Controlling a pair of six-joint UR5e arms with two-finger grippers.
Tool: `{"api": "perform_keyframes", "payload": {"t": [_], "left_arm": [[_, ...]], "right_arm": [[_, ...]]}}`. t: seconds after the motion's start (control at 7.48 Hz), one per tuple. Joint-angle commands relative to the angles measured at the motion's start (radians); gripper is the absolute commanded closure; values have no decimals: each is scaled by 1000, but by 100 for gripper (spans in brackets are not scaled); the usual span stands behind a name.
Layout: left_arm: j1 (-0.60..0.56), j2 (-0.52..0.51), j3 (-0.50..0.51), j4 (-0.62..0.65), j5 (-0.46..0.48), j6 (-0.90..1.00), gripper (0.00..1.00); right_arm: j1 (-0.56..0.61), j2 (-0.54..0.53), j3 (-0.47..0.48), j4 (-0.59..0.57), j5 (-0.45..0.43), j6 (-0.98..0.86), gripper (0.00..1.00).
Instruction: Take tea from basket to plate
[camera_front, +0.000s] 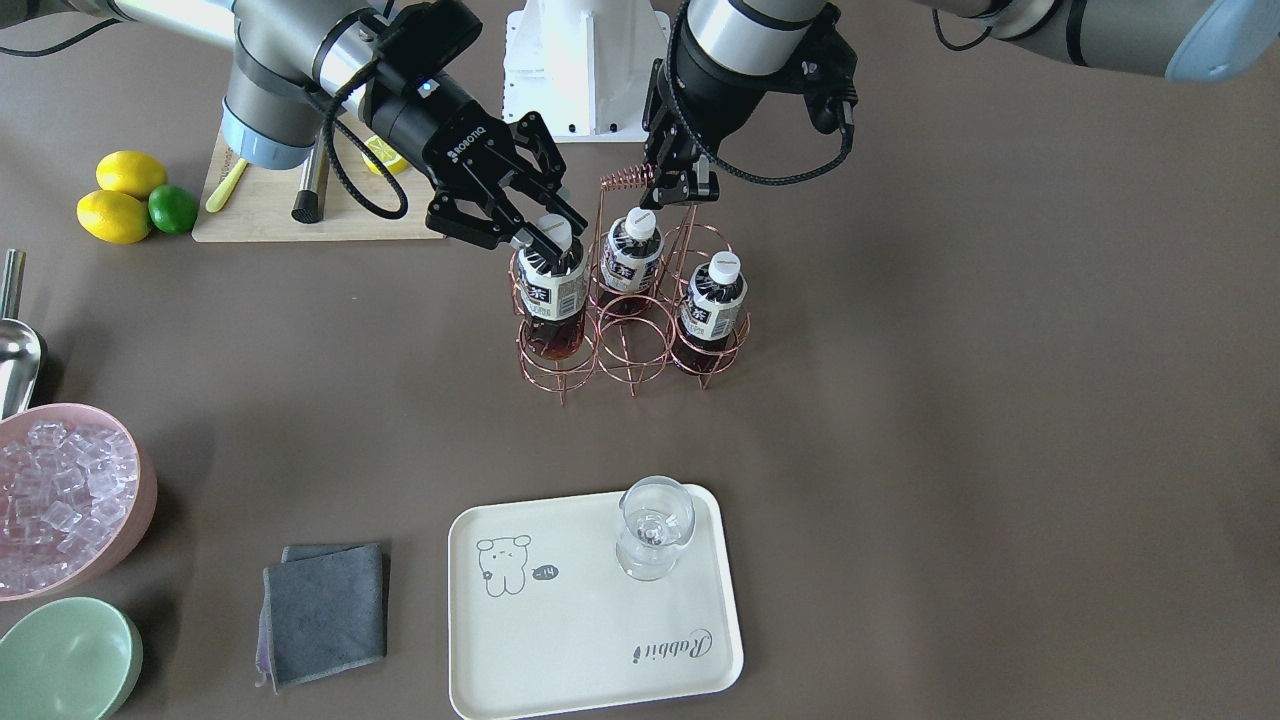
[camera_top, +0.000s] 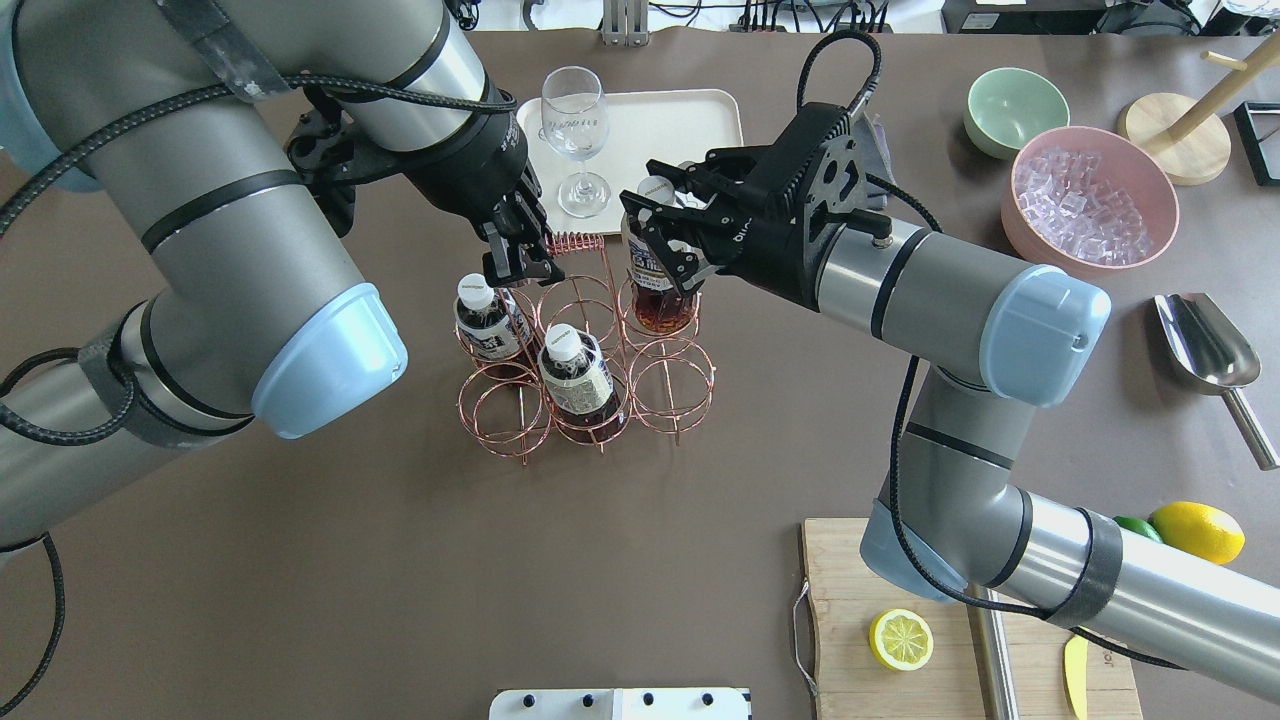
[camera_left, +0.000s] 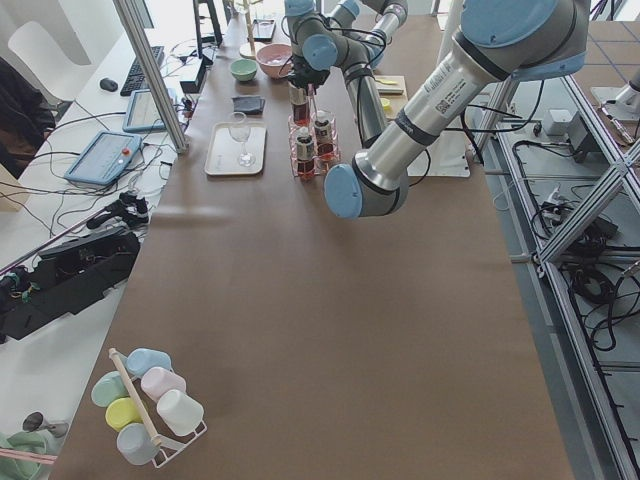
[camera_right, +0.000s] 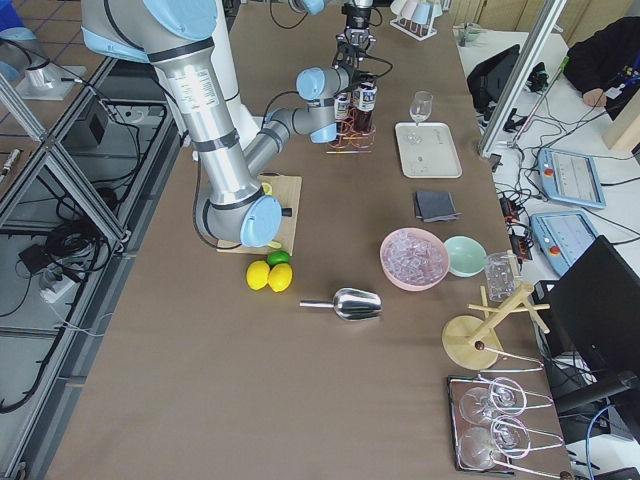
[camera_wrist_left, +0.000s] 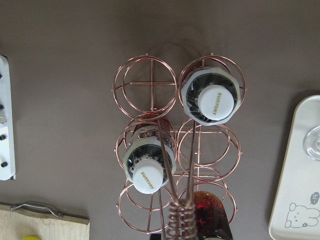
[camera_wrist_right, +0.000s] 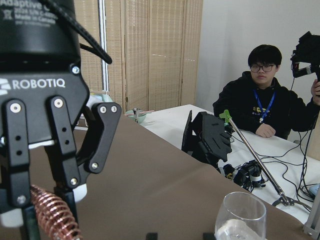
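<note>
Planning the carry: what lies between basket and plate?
Only bare tabletop, in the front-facing view; a wine glass stands on the plate, at the edge nearest the basket.

A: The basket (camera_front: 630, 340)?
B: Shiny copper-coloured metal wire.
A: The tea (camera_front: 550, 290)?
B: Clear glossy plastic, smooth white cap.
A: The plate (camera_front: 600, 640)?
B: Smooth cream, faint sheen, on a matt brown counter (camera_front: 950, 450).

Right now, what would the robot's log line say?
right gripper: shut on tea | left gripper: shut on basket handle | tea: in basket cell | plate: wine glass only
</note>
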Motion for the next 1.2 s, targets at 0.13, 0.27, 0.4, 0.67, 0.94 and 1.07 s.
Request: {"api": "perform_keyframes", "payload": {"t": [0.13,0.27,0.4,0.67,0.94,1.07], "left_arm": [[-5,0,-2,0,0,1,100],[-5,2,-7,0,0,1,100],[-5,2,-7,0,0,1,100],[-5,14,-16,0,0,1,100],[-5,23,-15,-2,0,4,100],[-8,38,-22,-2,-2,8,100]], "right_arm": [[42,9,36,-17,2,24,100],[65,10,45,-34,12,32,100],[130,2,44,-44,70,29,100],[215,-1,9,-55,143,27,100],[259,12,-92,-51,137,24,100],[282,33,-149,-46,124,24,100]]}}
